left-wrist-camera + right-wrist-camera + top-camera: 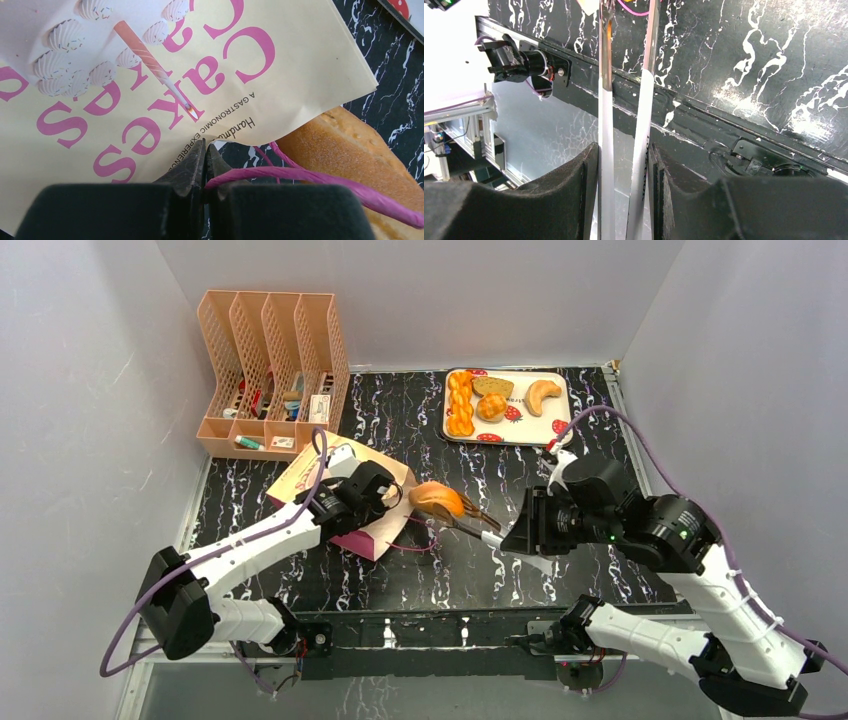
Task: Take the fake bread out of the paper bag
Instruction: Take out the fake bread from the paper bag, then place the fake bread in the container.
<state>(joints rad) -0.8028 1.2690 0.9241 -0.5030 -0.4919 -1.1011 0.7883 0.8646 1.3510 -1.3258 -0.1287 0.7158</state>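
Right pincer [624, 150]: closed on the two arms of metal tongs [605, 100]; the tongs' tips clamp a golden loaf [437, 499] at the bag's mouth
Left pincer [205, 152]: shut; tips at the paper bag [300, 75] mouth edge, cord handle [300, 175] just beside
Bag: lying flat, left of centre
Tray [566, 400]: far right; four more pastries [490, 406] on it

White arms [262, 533] with black joints and purple cables [632, 428]
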